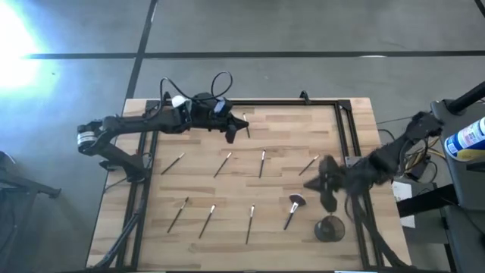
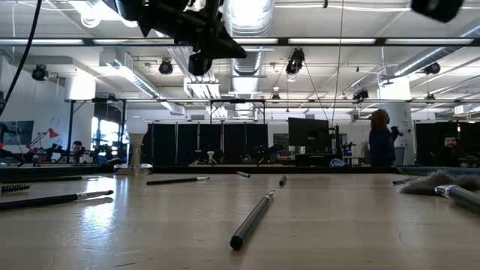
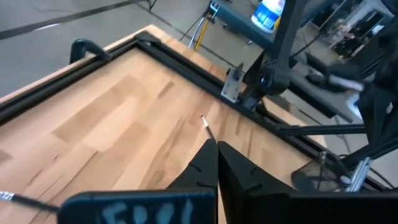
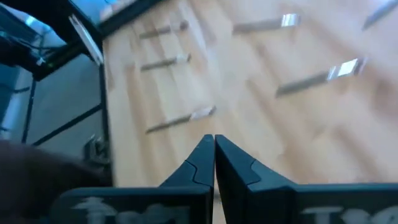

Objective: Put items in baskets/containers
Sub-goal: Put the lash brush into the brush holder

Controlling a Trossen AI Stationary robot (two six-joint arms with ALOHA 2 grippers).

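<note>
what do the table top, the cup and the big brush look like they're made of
The table top looks like pale butcher-block wood: jointed planks with visible grain, slightly glossy finish.
The cup appears dark and see-through, possibly wire mesh; hard to confirm.
The big brush seems to have a dark stick handle, a shiny, probably metal ferrule and a soft dark grey bristle head.

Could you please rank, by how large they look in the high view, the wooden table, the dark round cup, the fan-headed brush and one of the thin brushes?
1. Wooden table.
2. Dark round cup and fan-headed brush: too alike to rank, the cup wider, the brush longer.
3. Thin brush: about as long as the fan-headed one, far slimmer.
</note>
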